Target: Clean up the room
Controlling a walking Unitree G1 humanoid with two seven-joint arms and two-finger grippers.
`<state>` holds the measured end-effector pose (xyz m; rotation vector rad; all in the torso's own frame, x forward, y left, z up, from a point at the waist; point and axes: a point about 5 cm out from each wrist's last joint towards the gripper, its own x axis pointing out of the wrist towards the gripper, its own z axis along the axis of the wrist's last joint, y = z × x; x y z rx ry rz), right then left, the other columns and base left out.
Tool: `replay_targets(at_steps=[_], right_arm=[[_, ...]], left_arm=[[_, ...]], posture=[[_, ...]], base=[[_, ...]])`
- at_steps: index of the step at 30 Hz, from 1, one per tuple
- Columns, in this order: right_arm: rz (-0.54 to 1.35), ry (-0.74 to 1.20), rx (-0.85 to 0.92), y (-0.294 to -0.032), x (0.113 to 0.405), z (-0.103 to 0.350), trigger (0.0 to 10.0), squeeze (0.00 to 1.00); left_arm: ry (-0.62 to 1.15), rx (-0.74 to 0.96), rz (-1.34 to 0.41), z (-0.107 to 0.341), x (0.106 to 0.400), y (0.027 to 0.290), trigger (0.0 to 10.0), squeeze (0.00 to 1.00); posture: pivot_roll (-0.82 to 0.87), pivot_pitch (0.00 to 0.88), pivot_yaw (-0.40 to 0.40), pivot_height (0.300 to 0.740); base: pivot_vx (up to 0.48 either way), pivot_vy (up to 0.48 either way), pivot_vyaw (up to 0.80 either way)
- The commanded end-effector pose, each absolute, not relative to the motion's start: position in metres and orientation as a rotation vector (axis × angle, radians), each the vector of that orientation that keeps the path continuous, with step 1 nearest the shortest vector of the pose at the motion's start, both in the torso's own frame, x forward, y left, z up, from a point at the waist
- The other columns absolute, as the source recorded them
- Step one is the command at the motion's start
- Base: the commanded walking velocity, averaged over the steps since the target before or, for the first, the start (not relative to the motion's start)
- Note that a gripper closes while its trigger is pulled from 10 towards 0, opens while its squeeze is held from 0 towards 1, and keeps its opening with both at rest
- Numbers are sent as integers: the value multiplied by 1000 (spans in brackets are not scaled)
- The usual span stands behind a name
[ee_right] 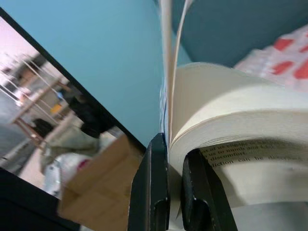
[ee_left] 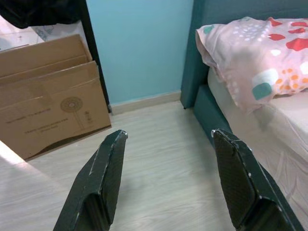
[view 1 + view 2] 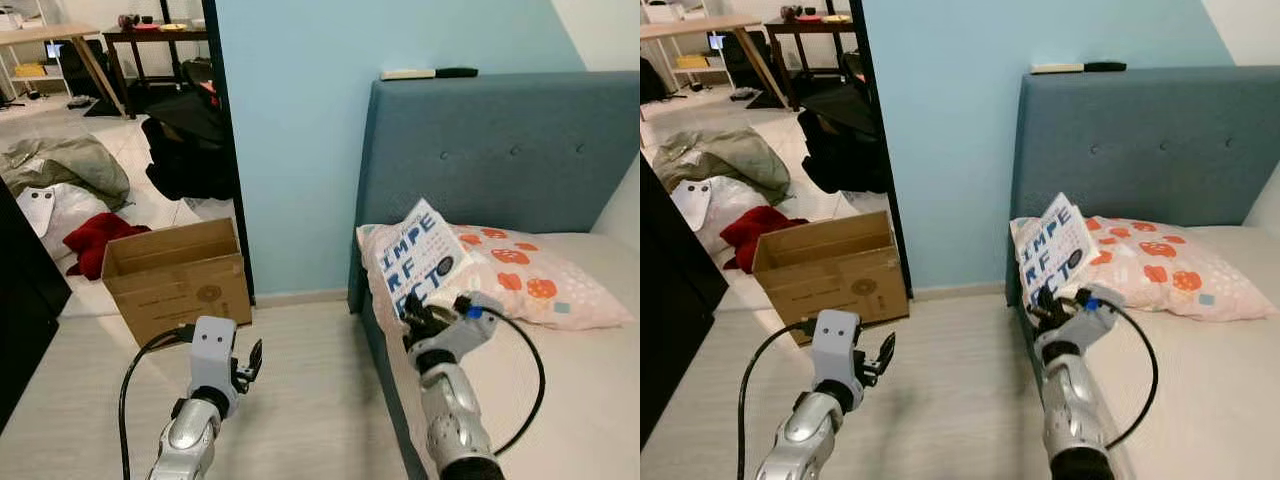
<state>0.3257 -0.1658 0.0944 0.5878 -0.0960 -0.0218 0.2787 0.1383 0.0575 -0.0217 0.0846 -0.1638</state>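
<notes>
While the right pincer (image 3: 428, 312) clamps only a few pages of the book (image 3: 418, 257) above the bed's (image 3: 580, 400) edge, pages may tear or slip; left pincer (image 3: 250, 362) hangs apart.

Two silver, segmented metal arms end in black joints. The left gripper (image 3: 248, 362) carries a pale grey boxy camera housing with two small dark dots; its black fingers (image 2: 103, 183) are textured. Black cables loop beside both arms; the right gripper (image 3: 418, 312) bears a blue connector.
</notes>
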Motion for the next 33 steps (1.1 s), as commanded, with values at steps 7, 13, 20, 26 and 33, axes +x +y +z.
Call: replay_targets(at_steps=[7, 13, 20, 26, 33], right_arm=[[-92, -140, 573, -175, 328, 102, 10000, 0], [-103, -144, 574, -177, 328, 103, 10000, 0], [-130, -149, 419, -187, 329, 107, 10000, 0], [-80, -121, 22, -191, 327, 108, 10000, 0], [37, -78, -122, -175, 323, 98, 10000, 0]], left_arm=[[82, -23, -164, 59, 278, 142, 10000, 0], [81, -22, -165, 59, 278, 142, 10000, 0], [80, -22, -168, 60, 278, 141, 10000, 0], [76, -19, -189, 61, 279, 135, 10000, 0], [75, -13, -208, 62, 279, 131, 10000, 0]], posture=[[65, 51, 16, 740], [65, 51, 16, 740], [60, 54, 24, 740], [58, 55, 23, 740], [56, 59, 23, 740]], base=[[0, 0, 0], [0, 0, 0], [0, 0, 0], [0, 0, 0], [0, 0, 0]])
